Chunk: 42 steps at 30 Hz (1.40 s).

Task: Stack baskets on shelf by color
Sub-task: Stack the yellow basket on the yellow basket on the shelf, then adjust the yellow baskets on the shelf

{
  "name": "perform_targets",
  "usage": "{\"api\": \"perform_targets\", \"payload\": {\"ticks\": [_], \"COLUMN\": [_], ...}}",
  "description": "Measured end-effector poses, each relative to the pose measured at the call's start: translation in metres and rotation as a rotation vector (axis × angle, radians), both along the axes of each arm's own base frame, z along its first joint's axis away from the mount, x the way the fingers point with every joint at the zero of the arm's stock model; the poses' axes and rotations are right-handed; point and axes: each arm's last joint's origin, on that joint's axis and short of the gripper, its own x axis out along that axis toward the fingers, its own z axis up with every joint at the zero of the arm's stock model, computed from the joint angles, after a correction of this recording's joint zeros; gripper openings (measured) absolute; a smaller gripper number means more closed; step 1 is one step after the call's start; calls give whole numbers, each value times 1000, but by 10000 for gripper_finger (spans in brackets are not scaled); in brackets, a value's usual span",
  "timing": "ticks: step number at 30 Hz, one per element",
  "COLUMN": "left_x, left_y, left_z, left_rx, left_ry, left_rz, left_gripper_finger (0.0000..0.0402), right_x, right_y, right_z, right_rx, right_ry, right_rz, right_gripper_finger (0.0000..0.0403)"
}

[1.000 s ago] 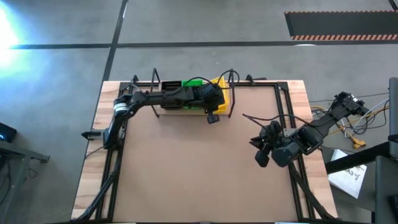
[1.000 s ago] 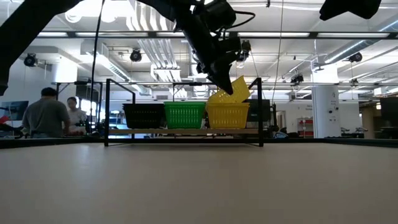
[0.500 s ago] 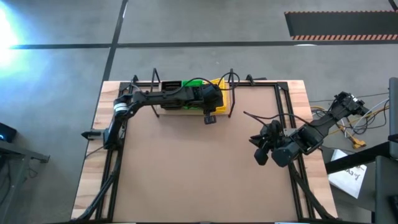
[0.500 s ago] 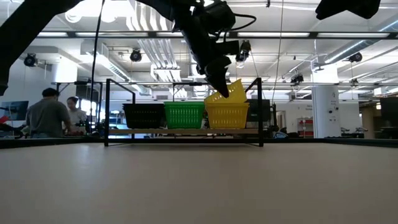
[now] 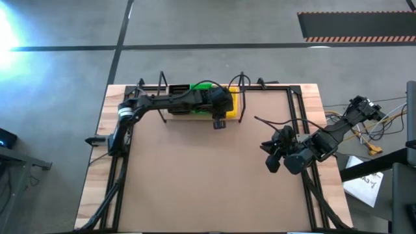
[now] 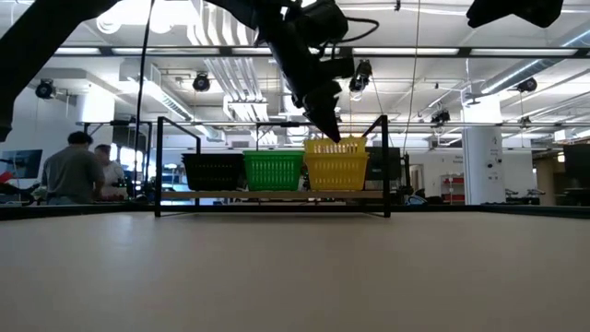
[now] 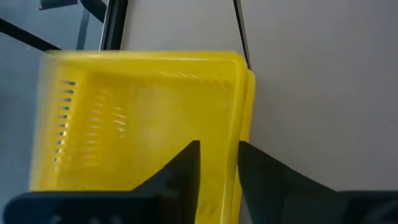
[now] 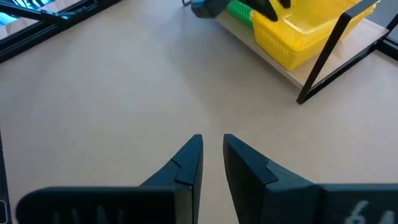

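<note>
The shelf (image 6: 267,195) stands at the table's far edge and carries three stacks of baskets: black (image 6: 213,171), green (image 6: 273,171) and yellow (image 6: 336,166). My left gripper (image 6: 332,136) reaches over the yellow stack at the shelf's right end and is opening on the top yellow basket (image 7: 143,118), which sits level in the ones below it. In the high view the left arm covers most of the black and green stacks. My right gripper (image 5: 273,156) waits slightly open above the table's right side, touching nothing. My left gripper is letting go of the top yellow basket at the rim of its wall (image 7: 239,118) facing the table's near edge. One finger (image 7: 186,165) is inside the basket and one (image 7: 255,165) outside. The fingers come from above, slanting in from the table's left. The basket rests level in the yellow stack.
Black wire uprights (image 6: 384,166) stand at both ends of the shelf, the right one close beside the yellow stack. Bare tan tabletop (image 5: 208,175) spreads in front of the shelf. Black rails (image 5: 302,130) run along the table's sides. People (image 6: 69,171) stand in the room beyond.
My left gripper has begun to open over the yellow stack. The yellow basket it is letting go of was tilted, with one end raised above the stack. It has tipped level and sunk into the yellow baskets below.
</note>
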Motion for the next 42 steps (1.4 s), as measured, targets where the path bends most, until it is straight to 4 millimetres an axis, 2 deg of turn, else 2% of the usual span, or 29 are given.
{"api": "perform_targets", "payload": {"ticks": [5,8,11,13,18,24,35,42], "left_x": [-6,-9,-10,-8,-1,3,7,6], "left_y": [-2,-9,-19,-22,-17,-13,-2,6], "left_z": [23,34,31,22,-5,-21,-21,-19], "left_rx": [-17,-116,-293,-339,-230,-134,-11,9], "left_ry": [-76,-129,-144,-124,-98,-140,-207,-220], "left_rz": [40,24,-125,-158,-64,-1,98,125], "left_gripper_finger": [120,126,127,127,127,128,128,128], "right_x": [0,0,0,0,0,0,1,1], "right_y": [0,0,0,0,-1,-1,-1,-1], "right_z": [0,0,0,0,1,1,1,1], "right_rx": [1,2,2,1,-26,-35,-33,-30], "right_ry": [-2,-2,-3,-3,-13,-20,-23,-26], "right_rz": [0,0,0,1,-7,-15,-17,-17], "right_gripper_finger": [57,57,57,57,57,57,57,57]}}
